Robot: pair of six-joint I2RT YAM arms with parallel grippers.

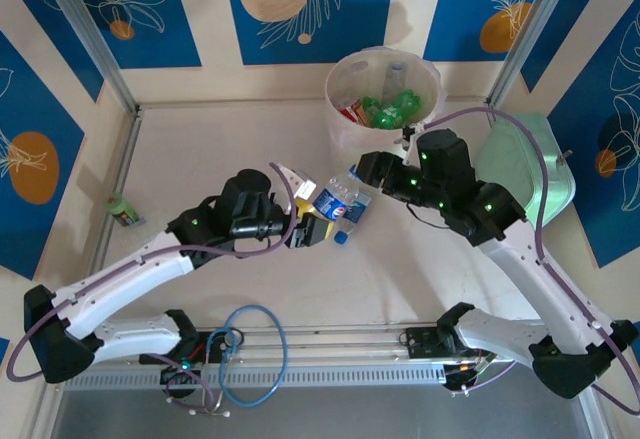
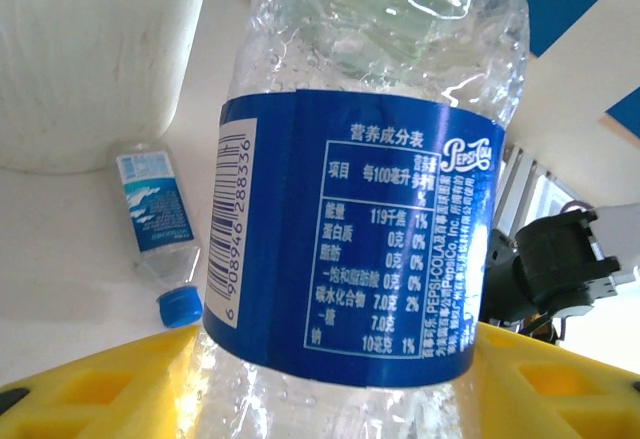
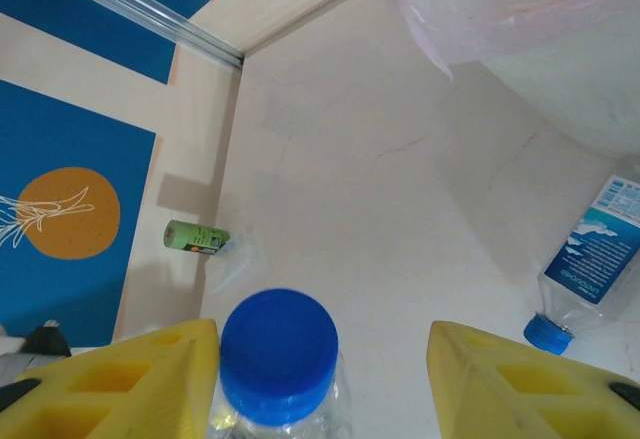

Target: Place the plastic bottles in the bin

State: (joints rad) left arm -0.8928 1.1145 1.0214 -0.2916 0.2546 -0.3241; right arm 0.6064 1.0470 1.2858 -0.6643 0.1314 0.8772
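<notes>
A clear plastic bottle (image 1: 335, 204) with a dark blue label hangs above the table's middle, between the two arms. My left gripper (image 1: 312, 221) is shut on its body (image 2: 350, 259), a yellow finger on each side. Its blue cap (image 3: 278, 354) lies between the fingers of my open right gripper (image 3: 322, 337); it touches the left finger and stands well apart from the right one. A second clear bottle (image 2: 155, 214) with a pale blue label and blue cap lies on the table beside the bin (image 1: 345, 131). The bin holds green and red-labelled bottles (image 1: 385, 109).
A green-labelled bottle (image 1: 124, 210) lies against the left wall, also in the right wrist view (image 3: 195, 238). A mint-green case (image 1: 530, 159) stands at the right, behind my right arm. The bin's wall (image 2: 90, 49) rises close to the held bottle.
</notes>
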